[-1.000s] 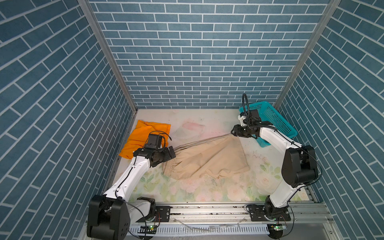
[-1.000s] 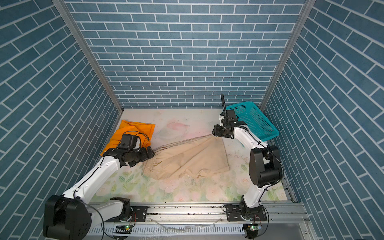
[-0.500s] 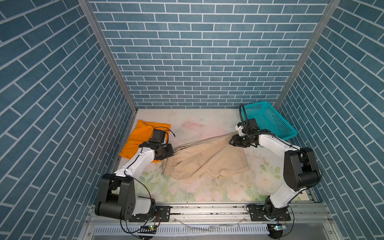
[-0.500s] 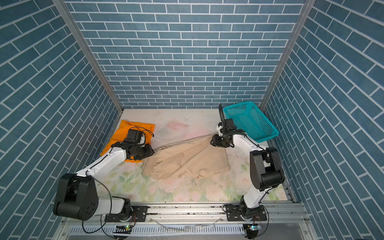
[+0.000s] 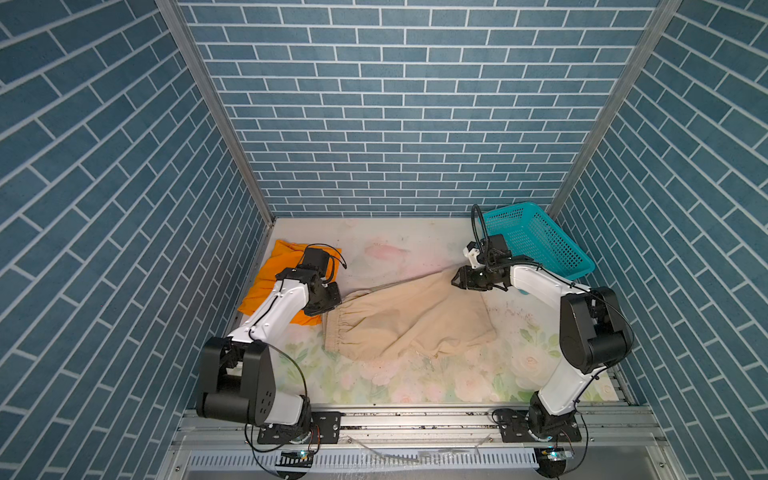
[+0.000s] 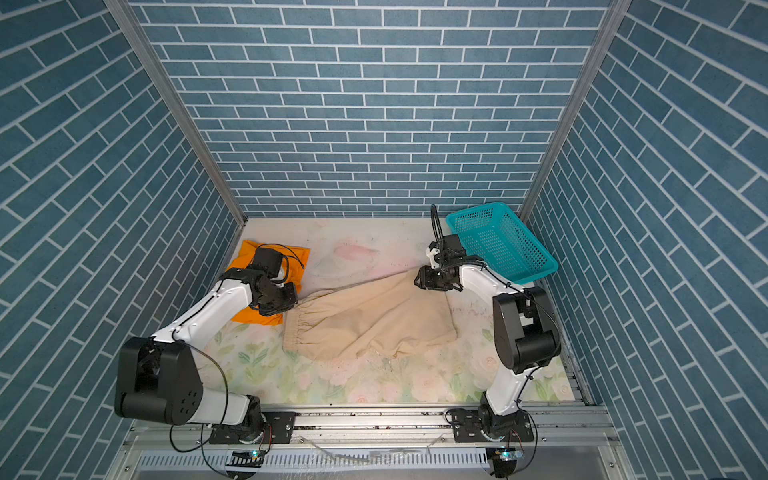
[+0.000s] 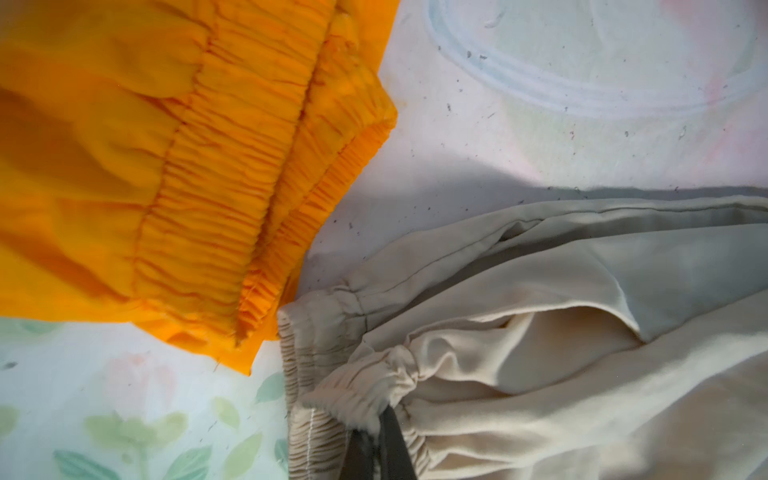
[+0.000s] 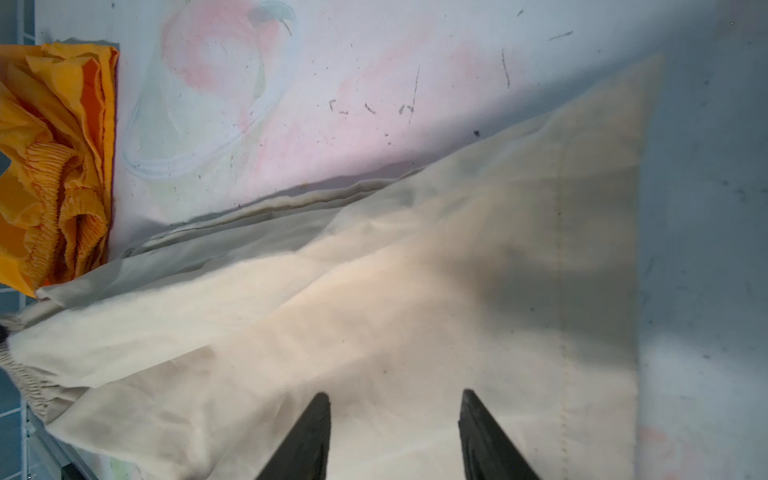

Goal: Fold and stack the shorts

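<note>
We find the left gripper (image 7: 376,449) clenched on the waistband of the beige shorts (image 5: 407,320), with the orange shorts (image 7: 166,166) just beside its fingers (image 7: 397,451). The right gripper (image 8: 395,392) stands released, with beige cloth spread beneath its fingers (image 8: 307,440).

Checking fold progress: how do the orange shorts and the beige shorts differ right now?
Orange shorts lie in a compact heap; beige shorts are spread wide. No gripper holds the orange shorts; the left gripper is shut on the beige shorts' waistband. Both have gathered elastic waistbands.
</note>
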Robot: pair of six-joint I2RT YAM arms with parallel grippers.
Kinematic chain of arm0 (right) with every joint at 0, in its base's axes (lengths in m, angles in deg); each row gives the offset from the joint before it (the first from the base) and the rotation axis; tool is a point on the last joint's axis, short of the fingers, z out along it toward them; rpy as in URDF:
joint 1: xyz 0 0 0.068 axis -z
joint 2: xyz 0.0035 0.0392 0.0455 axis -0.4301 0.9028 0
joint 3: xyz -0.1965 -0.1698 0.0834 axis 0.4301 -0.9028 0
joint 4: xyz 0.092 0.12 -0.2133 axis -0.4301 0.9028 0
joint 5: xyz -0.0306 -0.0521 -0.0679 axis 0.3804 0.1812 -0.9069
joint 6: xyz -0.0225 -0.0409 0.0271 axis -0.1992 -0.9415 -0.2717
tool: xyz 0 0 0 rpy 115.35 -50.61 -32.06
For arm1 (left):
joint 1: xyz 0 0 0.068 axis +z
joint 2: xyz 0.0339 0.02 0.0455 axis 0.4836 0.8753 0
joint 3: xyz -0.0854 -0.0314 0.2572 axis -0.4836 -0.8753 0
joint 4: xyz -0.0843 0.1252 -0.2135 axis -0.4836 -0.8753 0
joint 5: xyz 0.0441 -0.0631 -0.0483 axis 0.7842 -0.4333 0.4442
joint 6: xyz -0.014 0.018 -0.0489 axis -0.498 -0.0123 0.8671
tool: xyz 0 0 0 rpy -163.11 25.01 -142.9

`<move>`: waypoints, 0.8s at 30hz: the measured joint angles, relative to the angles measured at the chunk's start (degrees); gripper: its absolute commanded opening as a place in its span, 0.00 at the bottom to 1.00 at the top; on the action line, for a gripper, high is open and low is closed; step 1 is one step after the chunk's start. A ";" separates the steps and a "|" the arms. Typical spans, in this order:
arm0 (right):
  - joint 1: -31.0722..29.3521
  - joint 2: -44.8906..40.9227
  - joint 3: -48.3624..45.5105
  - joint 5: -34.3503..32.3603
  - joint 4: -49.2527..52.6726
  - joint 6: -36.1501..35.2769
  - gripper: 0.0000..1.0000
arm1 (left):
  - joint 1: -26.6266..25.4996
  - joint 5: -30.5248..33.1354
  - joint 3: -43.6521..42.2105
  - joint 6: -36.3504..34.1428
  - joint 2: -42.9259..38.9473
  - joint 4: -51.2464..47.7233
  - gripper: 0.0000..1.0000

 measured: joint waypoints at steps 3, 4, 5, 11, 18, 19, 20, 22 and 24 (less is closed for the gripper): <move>-0.04 3.50 1.90 -0.04 -0.37 -0.02 0.52 | 0.59 0.98 -0.09 0.44 -1.60 -1.53 0.30; -0.07 4.70 2.62 -0.04 -0.44 -0.04 0.52 | 0.85 1.40 -0.33 0.46 -1.62 -1.68 0.35; -0.07 5.73 3.23 -0.07 -0.50 -0.04 0.52 | 1.14 1.75 -0.74 0.66 -1.62 -1.60 0.47; -0.11 9.14 5.73 -0.26 0.11 -0.48 0.54 | 4.13 2.99 -2.32 1.18 -1.46 -3.63 1.00; 1.55 -1.20 2.05 -5.60 7.50 0.39 0.59 | -3.63 -4.68 4.07 3.87 -8.90 -3.61 1.00; 2.67 -4.07 0.57 -6.12 8.59 0.94 0.59 | -5.68 -5.97 4.07 4.50 -9.90 -1.88 1.00; 3.82 -6.60 -1.05 -6.62 9.38 1.53 0.59 | -7.19 -6.93 3.63 5.14 -10.38 -0.50 1.00; 6.51 -12.22 -5.92 -7.80 10.75 3.13 0.61 | -9.86 -8.87 0.22 6.64 -10.38 3.98 1.00; 8.81 -16.76 -11.32 -9.03 11.89 5.16 0.62 | -10.86 -10.01 -4.20 7.80 -9.11 7.32 1.00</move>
